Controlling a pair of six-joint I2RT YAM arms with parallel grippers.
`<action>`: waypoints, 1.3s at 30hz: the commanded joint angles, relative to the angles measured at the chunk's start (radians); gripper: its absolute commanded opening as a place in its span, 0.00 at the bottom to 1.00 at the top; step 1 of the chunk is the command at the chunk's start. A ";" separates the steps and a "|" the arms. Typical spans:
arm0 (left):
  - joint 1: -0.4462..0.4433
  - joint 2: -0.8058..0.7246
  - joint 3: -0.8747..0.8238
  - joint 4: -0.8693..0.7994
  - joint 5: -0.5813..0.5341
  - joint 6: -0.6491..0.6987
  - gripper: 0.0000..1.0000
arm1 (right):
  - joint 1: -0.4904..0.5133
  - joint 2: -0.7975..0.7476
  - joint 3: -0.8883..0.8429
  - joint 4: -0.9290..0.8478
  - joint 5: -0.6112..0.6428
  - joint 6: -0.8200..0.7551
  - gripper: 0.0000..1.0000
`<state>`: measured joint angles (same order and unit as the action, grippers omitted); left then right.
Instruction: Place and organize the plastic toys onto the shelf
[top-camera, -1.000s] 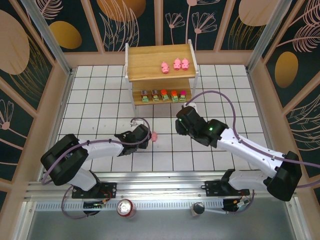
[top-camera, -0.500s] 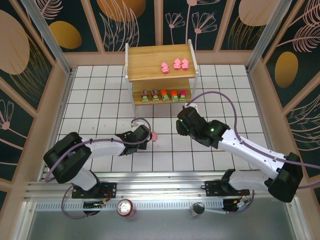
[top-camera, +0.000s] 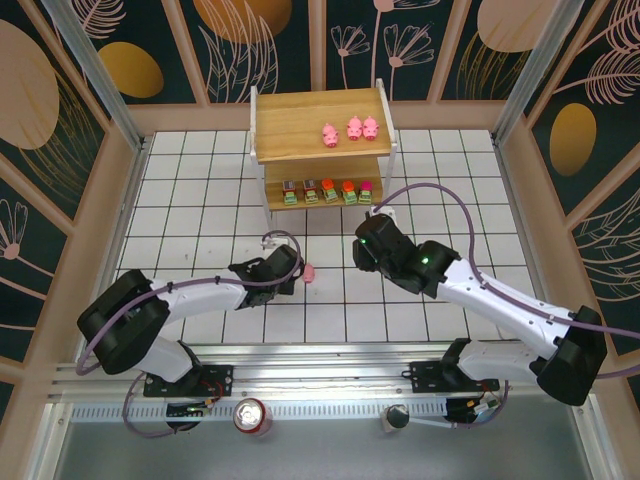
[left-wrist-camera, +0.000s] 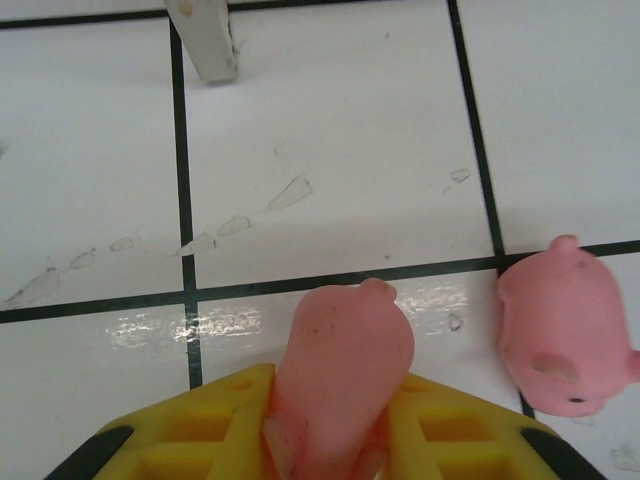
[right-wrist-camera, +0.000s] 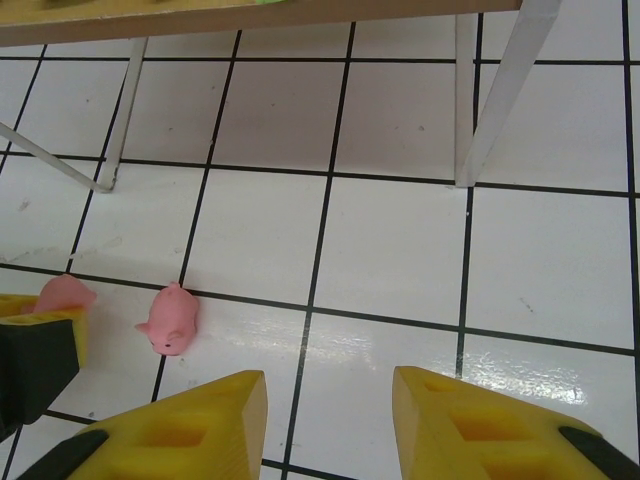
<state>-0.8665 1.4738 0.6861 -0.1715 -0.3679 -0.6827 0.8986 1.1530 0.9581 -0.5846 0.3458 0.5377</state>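
Tally approx 8 of 10 done: 3 pigs (top-camera: 349, 130) on shelf (top-camera: 290, 125) top, 5 blocks (top-camera: 328, 190) on lower tier. Left gripper (left-wrist-camera: 335, 405) clenched on 4th pig (left-wrist-camera: 345, 355); 5th pig (left-wrist-camera: 565, 335) on surface (top-camera: 200, 200) just beside it. Right gripper (right-wrist-camera: 330, 410) spread, empty.

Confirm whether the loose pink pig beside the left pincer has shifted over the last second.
No. The loose pig stays at the same crossing of grid lines on the tiled floor.
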 joint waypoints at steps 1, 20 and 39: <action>-0.015 -0.046 0.048 -0.085 -0.035 -0.003 0.27 | 0.005 -0.026 -0.023 0.026 0.018 0.004 0.39; -0.081 -0.115 0.536 -0.414 -0.136 0.042 0.29 | 0.000 -0.102 -0.112 0.078 -0.007 0.018 0.39; -0.077 0.117 1.139 -0.544 -0.212 0.196 0.31 | 0.014 -0.115 -0.190 0.141 -0.062 0.048 0.39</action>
<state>-0.9447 1.5543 1.7519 -0.6796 -0.5434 -0.5411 0.8993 1.0515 0.7826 -0.4759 0.2951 0.5610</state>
